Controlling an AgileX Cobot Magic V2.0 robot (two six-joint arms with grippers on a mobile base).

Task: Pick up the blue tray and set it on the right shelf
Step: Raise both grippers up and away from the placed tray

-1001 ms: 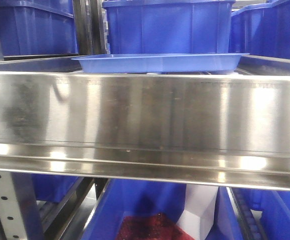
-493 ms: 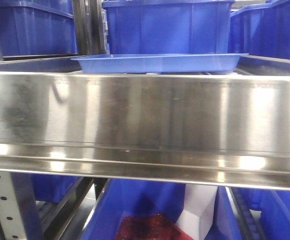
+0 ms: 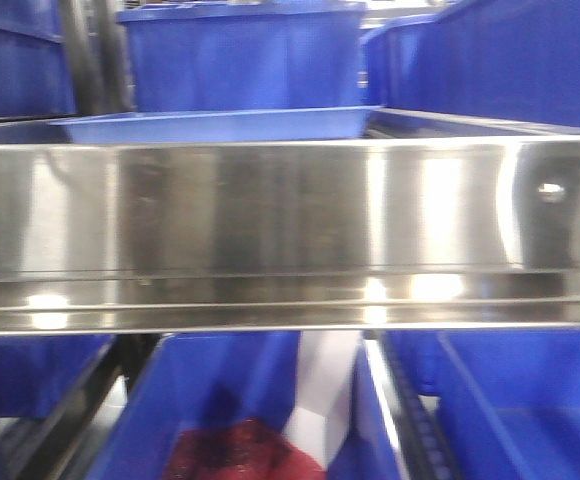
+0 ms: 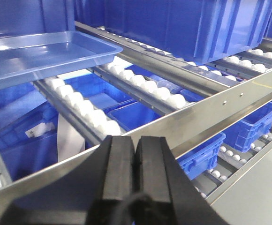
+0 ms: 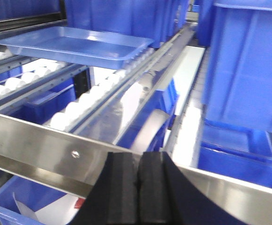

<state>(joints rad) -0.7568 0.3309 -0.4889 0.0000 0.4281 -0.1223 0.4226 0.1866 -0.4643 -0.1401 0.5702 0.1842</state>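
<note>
The left gripper (image 4: 135,161) sits at the bottom centre of its wrist view with its black fingers (image 4: 119,168) pressed together and nothing between them. The right gripper (image 5: 138,187) shows the same at the bottom of its own view: fingers (image 5: 151,190) together, empty. Both hang just in front of the steel front lip (image 3: 290,235) of the right shelf (image 4: 211,105).

Beyond that lip, the blue tray (image 4: 37,54) rests on the shelf's white rollers (image 4: 86,110), in the upper left of both wrist views and well apart from either gripper. Its glossy inside looks empty.

Deep dark-blue storage bins (image 4: 183,23) stand on the rollers behind and beside the tray; their insides cannot be seen. In the lower left of the front view, a bin (image 3: 210,410) on the level below holds something dark red (image 3: 235,455), too blurred to name.
</note>
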